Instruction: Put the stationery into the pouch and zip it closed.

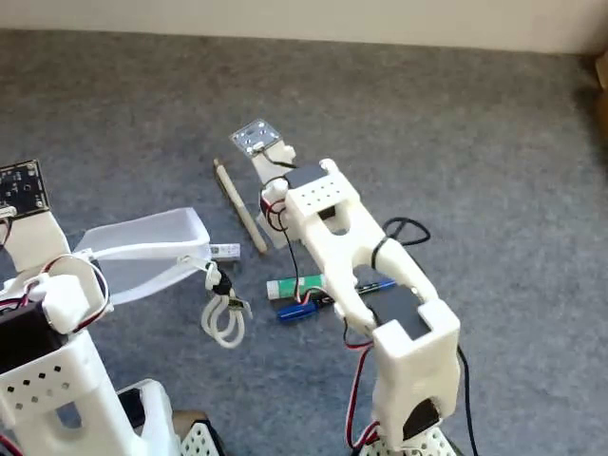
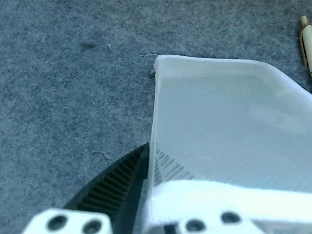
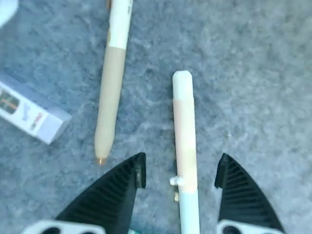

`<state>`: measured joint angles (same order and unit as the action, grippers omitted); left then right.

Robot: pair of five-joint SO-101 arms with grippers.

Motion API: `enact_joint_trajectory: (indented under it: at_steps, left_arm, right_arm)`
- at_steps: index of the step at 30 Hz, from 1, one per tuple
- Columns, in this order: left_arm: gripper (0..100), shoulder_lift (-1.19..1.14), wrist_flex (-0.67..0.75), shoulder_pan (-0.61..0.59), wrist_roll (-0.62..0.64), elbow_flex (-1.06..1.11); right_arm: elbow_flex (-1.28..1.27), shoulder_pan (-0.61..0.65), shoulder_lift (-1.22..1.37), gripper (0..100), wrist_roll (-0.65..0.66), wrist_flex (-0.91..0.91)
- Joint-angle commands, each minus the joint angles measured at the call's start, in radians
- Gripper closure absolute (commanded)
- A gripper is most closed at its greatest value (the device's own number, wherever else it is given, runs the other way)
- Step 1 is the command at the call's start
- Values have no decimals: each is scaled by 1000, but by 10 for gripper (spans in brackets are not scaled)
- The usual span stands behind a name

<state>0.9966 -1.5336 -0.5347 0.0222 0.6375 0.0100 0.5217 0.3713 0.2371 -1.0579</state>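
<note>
Right hand (image 3: 181, 165) spread wide astride pale pen (image 3: 185, 122), left hand (image 2: 149, 168) clamping pouch (image 2: 224, 126)

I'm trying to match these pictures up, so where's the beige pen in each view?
High view: beige pen lies slanted just beyond the pouch.
Left wrist view: at the picture's edge, past the pouch's far corner.
Right wrist view: beside the right gripper, outside its open fingers.
Shared landmark: small white box by the pen's tip.
</note>
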Motion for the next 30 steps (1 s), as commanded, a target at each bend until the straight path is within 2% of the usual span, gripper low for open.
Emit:
enact_joint_trajectory:
  at_steps: [1, 7, 14, 18, 21, 24, 30]
  left_arm:
    - [995, -16, 18, -12, 12, 4]
    - [995, -16, 20, -12, 12, 13]
    - [995, -16, 18, -12, 12, 13]
    - [995, -16, 17, -12, 11, 13]
    - [995, -16, 17, -12, 11, 13]
    - [995, -16, 18, -12, 11, 13]
    - [995, -16, 18, -12, 12, 13]
  right_arm:
    - [107, 13, 28, 775, 9, -1]
    - [213, 13, 162, 786, 9, -5]
    - [248, 13, 206, 946, 5, -8]
    - [246, 13, 205, 950, 3, -10]
    - [251, 13, 205, 952, 3, -76]
    - [252, 13, 194, 996, 6, -107]
    - [239, 7, 102, 992, 3, -116]
